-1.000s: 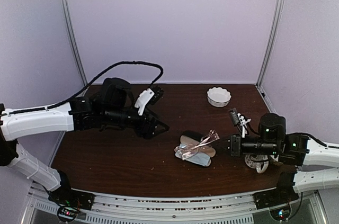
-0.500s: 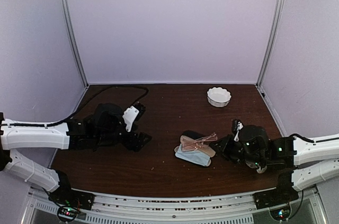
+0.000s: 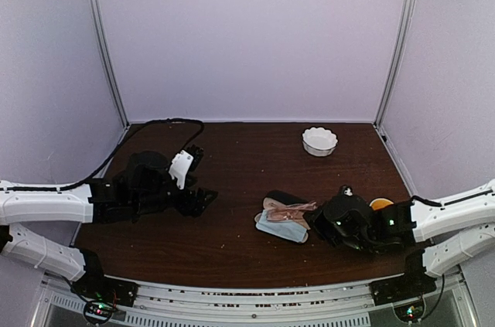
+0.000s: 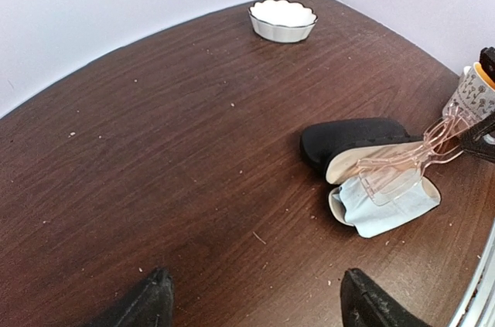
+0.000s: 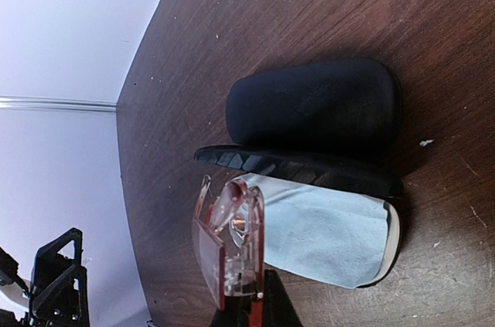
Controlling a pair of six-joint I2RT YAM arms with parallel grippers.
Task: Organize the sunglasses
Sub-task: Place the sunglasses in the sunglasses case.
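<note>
Dark brown wood grain covers the table (image 3: pixel 232 253), on which most of the surface is left bare. At its left side the left gripper (image 4: pixel 259 301) is held low over the wood, its jaws spread wide with nothing between them, well apart from the work.

Right of centre, a black oblong case (image 5: pixel 313 110) is seen lying open, its cream lining exposed and a light-blue cloth (image 5: pixel 317 228) spread in the lower half. A white fluted bowl (image 3: pixel 319 141) is set far back and is not involved.

The copper-framed sunglasses (image 5: pixel 228 243) are pinched by a thin part of the frame in the right gripper (image 5: pixel 255 315), whose jaws are closed tight on it. The folded pair is held on edge, over the end of the cloth. Whether the lenses already rest on the cloth cannot be told. A second, dark-framed pair is not visible in any view.

Several faults can be foreseen. A hold on so thin a wire may let the pair swivel or slip. If it is released on edge near the rim, it could tip out onto the table. The unanchored case could be shoved aside by a downward push. The cloth might be bunched beneath the lenses, so that the lid could not be shut flat.
</note>
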